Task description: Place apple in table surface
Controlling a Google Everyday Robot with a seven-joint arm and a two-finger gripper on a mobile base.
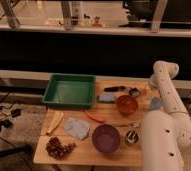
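1. Desk (86, 154): light wood, carrying the tray, the bowls and the carrot.
2. Gripper (140, 92): low over the far right of the desk, just behind the orange bowl (127, 104), at the end of the white arm (165, 95) that bends down from above. Its state cannot be made out.
3. Apple (146, 90): a small yellow-orange spot at the gripper, near the desk's far right edge. Whether it is held or resting on the desk cannot be determined.
4. Tray (69, 91): green, at the far left.
5. Carrot (94, 117): between the tray and the purple bowl (106, 138).
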